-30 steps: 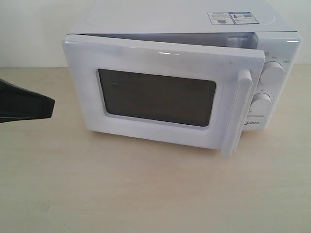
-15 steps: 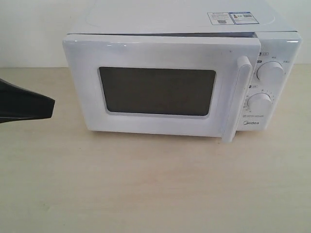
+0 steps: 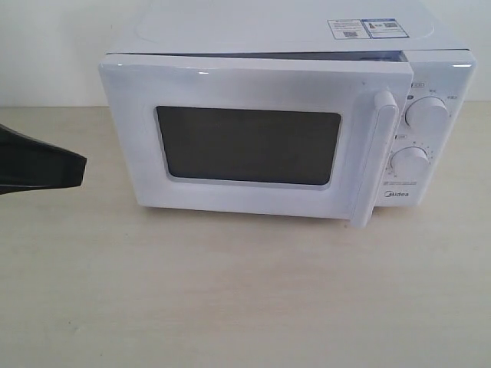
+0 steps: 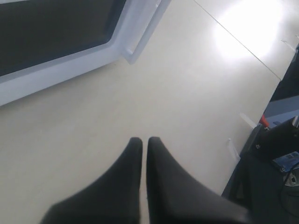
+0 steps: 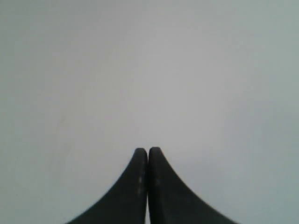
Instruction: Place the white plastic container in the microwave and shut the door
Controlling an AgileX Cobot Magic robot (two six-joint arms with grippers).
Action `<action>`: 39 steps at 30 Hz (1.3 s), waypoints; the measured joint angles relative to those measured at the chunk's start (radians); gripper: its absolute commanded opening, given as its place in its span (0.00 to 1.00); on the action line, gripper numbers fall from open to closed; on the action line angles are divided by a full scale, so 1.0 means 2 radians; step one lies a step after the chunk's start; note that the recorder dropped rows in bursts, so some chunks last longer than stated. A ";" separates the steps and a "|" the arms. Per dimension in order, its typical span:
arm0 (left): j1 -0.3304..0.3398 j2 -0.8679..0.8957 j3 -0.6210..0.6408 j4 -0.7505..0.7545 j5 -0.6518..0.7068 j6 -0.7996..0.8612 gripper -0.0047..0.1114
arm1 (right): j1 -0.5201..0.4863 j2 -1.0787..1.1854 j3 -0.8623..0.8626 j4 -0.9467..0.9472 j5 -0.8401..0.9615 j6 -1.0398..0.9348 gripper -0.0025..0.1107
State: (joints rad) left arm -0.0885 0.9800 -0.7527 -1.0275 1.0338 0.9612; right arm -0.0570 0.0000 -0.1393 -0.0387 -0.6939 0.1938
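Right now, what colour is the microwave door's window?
The window is dark grey, almost black; best seen in the exterior view.

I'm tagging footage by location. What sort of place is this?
Probably a lab or test bench, not a home kitchen: the microwave is the only appliance on a pale table against a plain white wall, with dark equipment past the table's edge.

Left hand [image 4: 144, 142], right hand [image 5: 148, 151]: plain black, smooth, curved, tapered.
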 measured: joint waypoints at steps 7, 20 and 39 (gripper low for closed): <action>0.000 0.000 0.000 0.000 0.000 0.000 0.08 | 0.000 0.044 -0.162 -0.048 0.108 0.155 0.02; 0.000 0.000 0.000 -0.026 0.005 -0.005 0.08 | 0.078 0.305 -0.273 -0.733 0.045 0.919 0.02; 0.000 0.000 0.000 -0.026 0.002 -0.007 0.08 | 0.104 0.548 -0.273 -0.660 0.029 0.807 0.02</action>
State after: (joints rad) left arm -0.0885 0.9800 -0.7527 -1.0795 1.0376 0.9471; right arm 0.1512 1.0962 -0.6850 -1.3593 -0.6369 1.8075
